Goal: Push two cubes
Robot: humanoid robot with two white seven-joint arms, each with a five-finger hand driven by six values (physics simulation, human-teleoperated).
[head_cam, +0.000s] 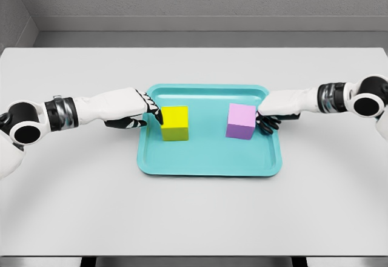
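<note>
Left hand [136, 110] fingers curled, pressed against yellow cube [174, 123]; right hand [276, 112] curled beside purple cube [241, 121]; both cubes apart on teal tray [206, 164], grey table [194, 218] around.

The left robot hand [130, 110] lies with its white back toward the camera, so its palm is hidden; its dark curled fingers [153, 106] are visible, the tips pressed against the yellow cube [175, 123]. The right robot hand [277, 110] shows likewise, its fingertips [267, 123] partly hidden beside the purple cube [241, 121]. Both arms are cut off at the picture's sides. The bench [194, 218] runs past the left and right edges.
</note>
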